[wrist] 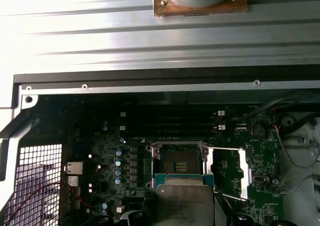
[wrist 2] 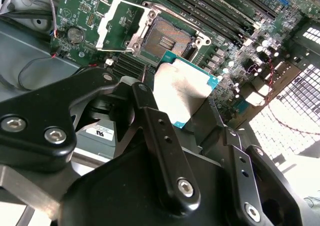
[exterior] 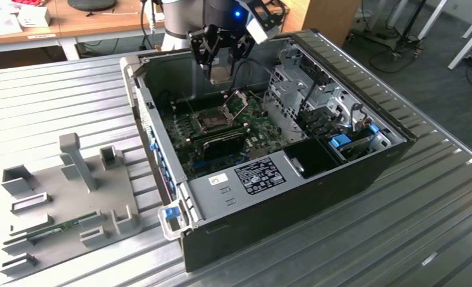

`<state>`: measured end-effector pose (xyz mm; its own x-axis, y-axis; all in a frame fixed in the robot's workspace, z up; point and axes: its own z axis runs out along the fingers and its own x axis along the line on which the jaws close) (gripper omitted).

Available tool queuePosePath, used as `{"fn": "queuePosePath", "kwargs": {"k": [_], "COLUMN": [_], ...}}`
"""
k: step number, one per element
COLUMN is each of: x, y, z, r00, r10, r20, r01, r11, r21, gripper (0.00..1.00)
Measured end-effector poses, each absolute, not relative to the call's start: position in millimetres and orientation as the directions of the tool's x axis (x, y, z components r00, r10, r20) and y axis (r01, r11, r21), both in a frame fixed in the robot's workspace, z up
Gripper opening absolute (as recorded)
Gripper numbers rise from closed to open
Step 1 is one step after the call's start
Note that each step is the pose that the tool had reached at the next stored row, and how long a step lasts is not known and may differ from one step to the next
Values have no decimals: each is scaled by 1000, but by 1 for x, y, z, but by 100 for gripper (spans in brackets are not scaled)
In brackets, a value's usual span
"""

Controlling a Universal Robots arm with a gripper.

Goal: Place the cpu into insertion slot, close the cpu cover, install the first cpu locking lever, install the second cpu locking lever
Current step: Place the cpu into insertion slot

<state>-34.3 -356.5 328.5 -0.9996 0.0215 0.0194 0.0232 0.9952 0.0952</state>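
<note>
Presently, black gripper [wrist 2: 180,111]: fingers clamp the small flat grey-topped cpu [wrist 2: 182,86].
Square dark-centred insertion slot [wrist 2: 167,38]: uncovered, near cpu.
Thin silvery cpu cover [wrist 2: 106,28]: swung open, slot's 1 o'clock in exterior view.

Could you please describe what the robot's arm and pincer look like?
The arm is pale grey with a dark wrist section carrying a blue light. The pincer is matte black, built from flat linked bars joined by silver hex bolts.
</note>
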Motion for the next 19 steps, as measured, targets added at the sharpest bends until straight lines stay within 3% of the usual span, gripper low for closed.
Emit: {"fn": "queuePosePath", "kwargs": {"k": [19], "x": [-34], "y": [-357], "z": [325], "r00": [-1000], "r10": [21], "r20": [19], "r01": [23], "r11": [995], "r21": [95], "gripper": [54]}}
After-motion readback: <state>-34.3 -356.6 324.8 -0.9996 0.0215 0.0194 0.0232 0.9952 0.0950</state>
